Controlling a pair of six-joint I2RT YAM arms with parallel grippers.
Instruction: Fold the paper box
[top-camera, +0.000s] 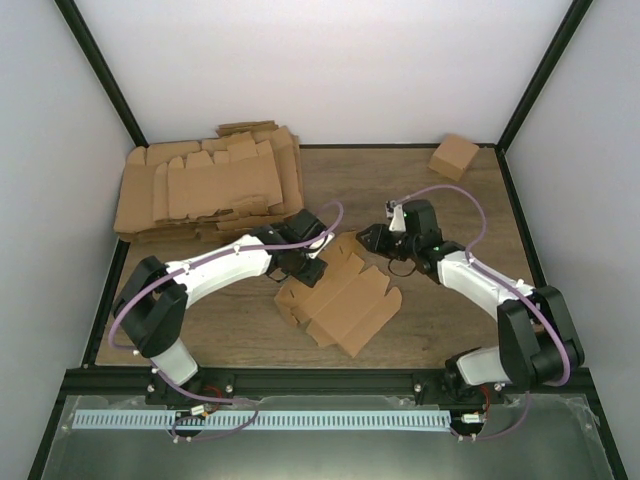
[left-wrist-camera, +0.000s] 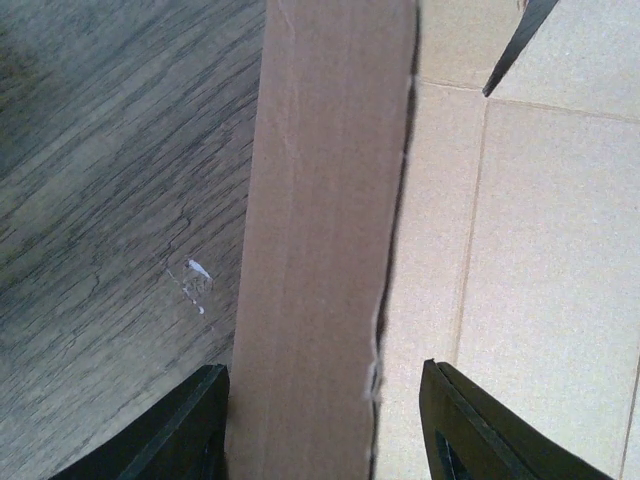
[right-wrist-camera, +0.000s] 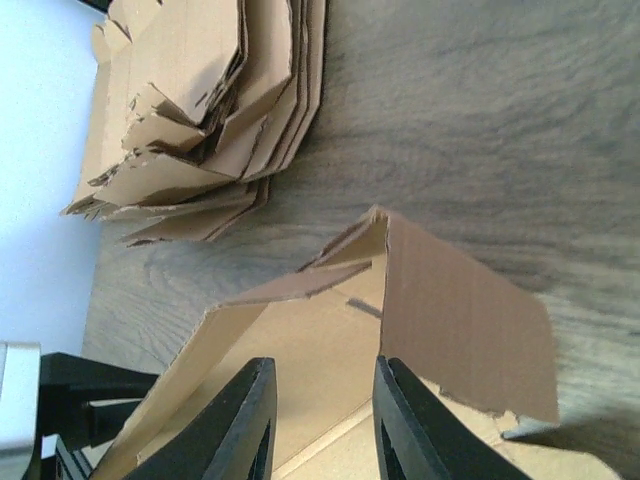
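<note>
The paper box is a flat brown blank with notched flaps lying mid-table, its far end partly folded up. My left gripper is at its far left edge. In the left wrist view a raised flap stands between the open jaws of that gripper. It touches the left finger and stays clear of the right one. My right gripper hovers at the blank's far corner. Its jaws are open over the inner panel, and an upright flap rests against the right finger.
A thick pile of cardboard blanks lies at the back left, and it also shows in the right wrist view. A small cube-like carton sits in the back right corner. White walls enclose the wooden table.
</note>
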